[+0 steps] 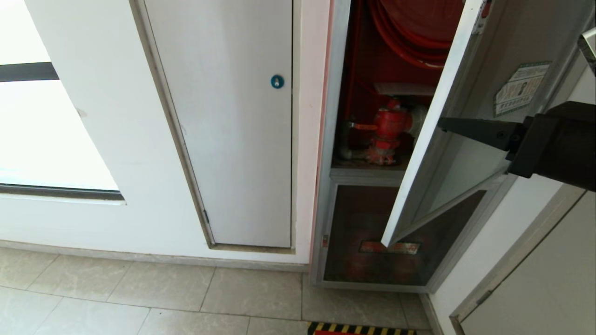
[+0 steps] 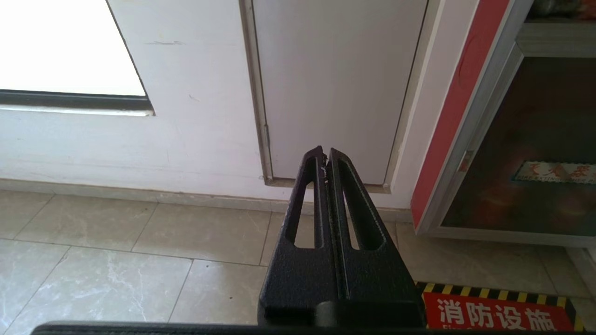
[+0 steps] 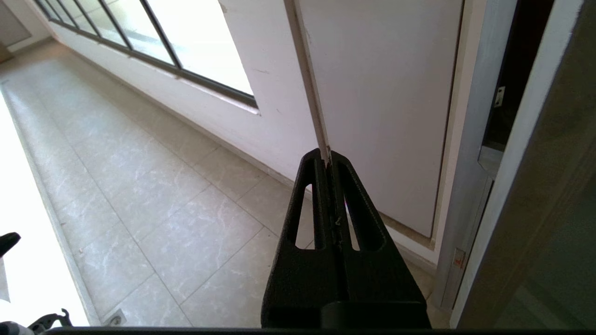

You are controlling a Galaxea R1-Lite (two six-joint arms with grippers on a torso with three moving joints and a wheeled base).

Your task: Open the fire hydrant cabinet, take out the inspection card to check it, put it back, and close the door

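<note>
The fire hydrant cabinet [image 1: 328, 153] fills the right-centre of the head view, a tall silver-framed box with a red inside. Its door [image 1: 470, 153] stands swung partly outward, hinged on the right, its pale leading edge running as a diagonal from the top of the frame down to a point low in the middle right. A green-edged sticker [image 1: 520, 88] shows on the door's glass at upper right. To the left of the cabinet, in the middle of the frame, is a plain white panel [image 1: 233, 139] with a small blue round lock [image 1: 277, 82].

Inside the opening, a red hose reel [image 1: 409, 32] sits at the top and a red valve [image 1: 389, 128] lower down; a pale flat strip lies just above the valve, but whether this is the inspection card cannot be told. Below the open compartment is a smaller dark glass panel [image 1: 372, 232] with a red label strip.

The right gripper [image 1: 442, 123] comes in from the right edge of the head view, pointing left, its tip over the door's leading edge; real contact cannot be judged. Its fingers are pressed fully together with nothing between them, as the right wrist view confirms.

The left gripper [image 2: 325, 156] shows only in its own wrist view, hanging low above the tiled floor [image 2: 139, 260], fingers likewise closed together and empty.
</note>
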